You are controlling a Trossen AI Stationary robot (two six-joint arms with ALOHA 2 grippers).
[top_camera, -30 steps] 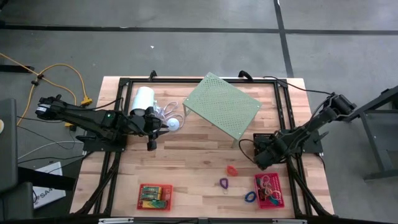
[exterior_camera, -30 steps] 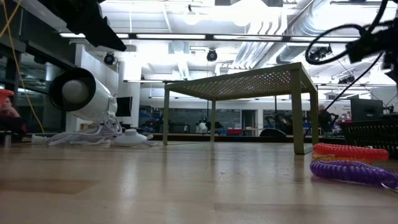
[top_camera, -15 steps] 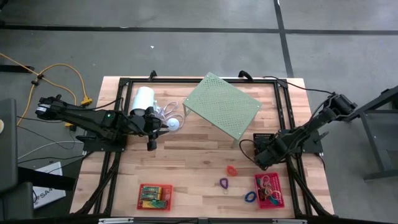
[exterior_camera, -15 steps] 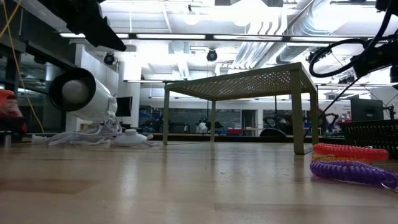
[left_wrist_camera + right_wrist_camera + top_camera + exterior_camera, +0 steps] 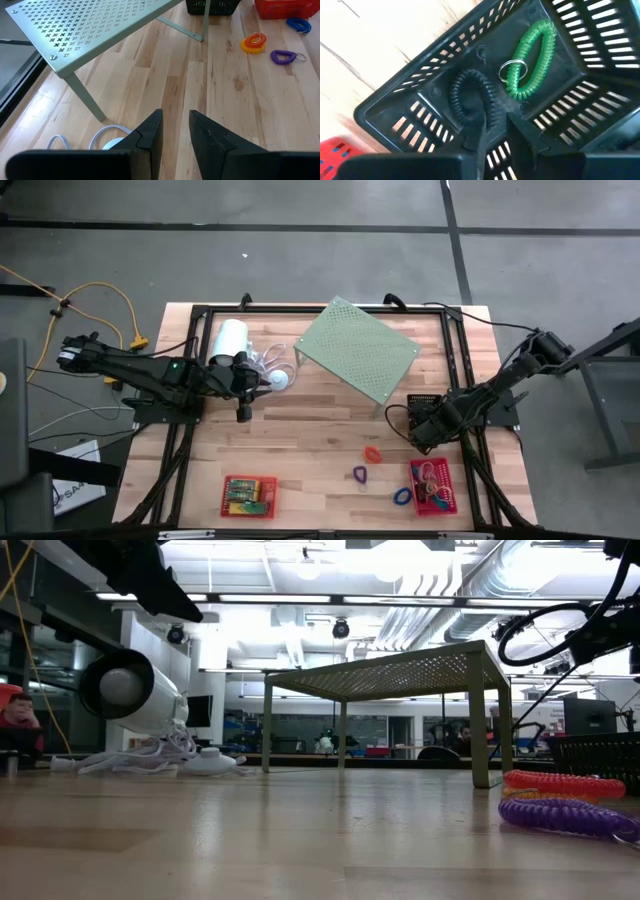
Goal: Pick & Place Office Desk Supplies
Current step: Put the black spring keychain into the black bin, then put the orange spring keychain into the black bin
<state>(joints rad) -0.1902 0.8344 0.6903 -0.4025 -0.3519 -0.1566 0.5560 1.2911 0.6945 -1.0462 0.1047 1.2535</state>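
The black mesh basket [image 5: 424,402] stands at the table's right, and a green coil loop [image 5: 530,60] and a black coil loop [image 5: 470,92] lie on its floor. My right gripper [image 5: 495,127] points down into the basket, open by a narrow gap, with its tips at the black loop's end. An orange loop [image 5: 373,453], a purple loop [image 5: 360,474] and a blue loop [image 5: 402,496] lie on the wood. A red basket [image 5: 432,487] holds more loops, and another red basket [image 5: 248,495] holds green boxes. My left gripper [image 5: 175,120] hangs open and empty at the left. My right gripper comes from above into the black basket, its fingertips [image 5: 476,131] right at one end of the black coil loop [image 5: 487,112], which lies on the basket floor. Whether the fingers touch the loop, I cannot tell.
A pale green perforated shelf [image 5: 357,350] stands on its legs at the table's far middle. A white cylinder [image 5: 231,340] with a coiled cord [image 5: 270,365] lies at the far left, close to my left gripper. Bare wood lies in the near middle.
My right arm's wrist has tipped a little above the black basket; the gripper stays over the same spot.
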